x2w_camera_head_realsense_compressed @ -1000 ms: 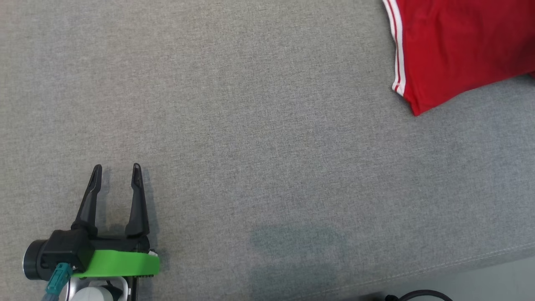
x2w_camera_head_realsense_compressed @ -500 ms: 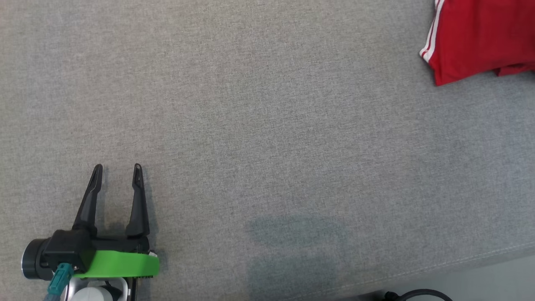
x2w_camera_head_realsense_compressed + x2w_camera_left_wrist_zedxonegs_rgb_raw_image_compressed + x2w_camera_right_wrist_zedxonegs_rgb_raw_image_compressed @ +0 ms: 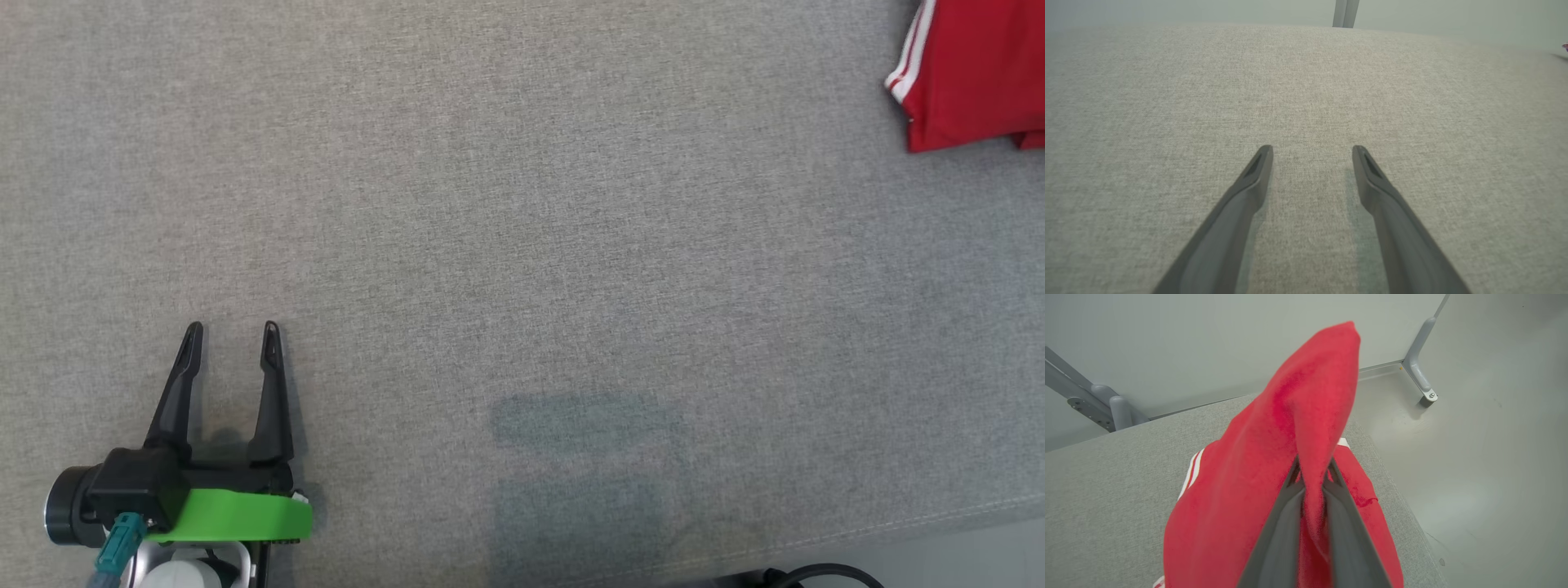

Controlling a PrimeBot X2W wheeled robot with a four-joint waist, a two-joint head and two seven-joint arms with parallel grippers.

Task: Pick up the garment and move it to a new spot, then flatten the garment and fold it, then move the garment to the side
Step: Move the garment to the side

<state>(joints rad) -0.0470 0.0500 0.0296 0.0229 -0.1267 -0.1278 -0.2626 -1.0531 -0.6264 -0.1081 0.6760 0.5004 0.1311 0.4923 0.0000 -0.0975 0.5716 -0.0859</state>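
On my head view the left gripper [image 3: 233, 328] sits at the lower left of the frame. Its two dark fingers are spread apart with nothing between them, pointing up the frame over the grey cloth surface [image 3: 522, 245]. A green band [image 3: 237, 516] wraps its base and a teal plug [image 3: 118, 543] sticks out at its left. My left wrist view agrees: both fingers stand wide, with bare grey weave between the tips.

The red garment [image 3: 971, 73] is in the upper right corner of the head view, cut off by the top and right edges. White stripes [image 3: 908, 57] run along its left hem. It is well apart from the left gripper.

On the right wrist view the right gripper [image 3: 1313, 467] is clamped on a fold of the garment. The fingers are nearly together and the red cloth pinched between them rises in a peak toward the upper centre. The rest hangs down across the lower centre and lower left, over a corner of the grey surface. I cannot tell how much of it rests there.

Pale floor [image 3: 1474, 457] fills the right of that view, with a grey metal bracket [image 3: 1421, 363] at the upper right. A black cable [image 3: 816, 572] curls along the bottom edge of the head view.
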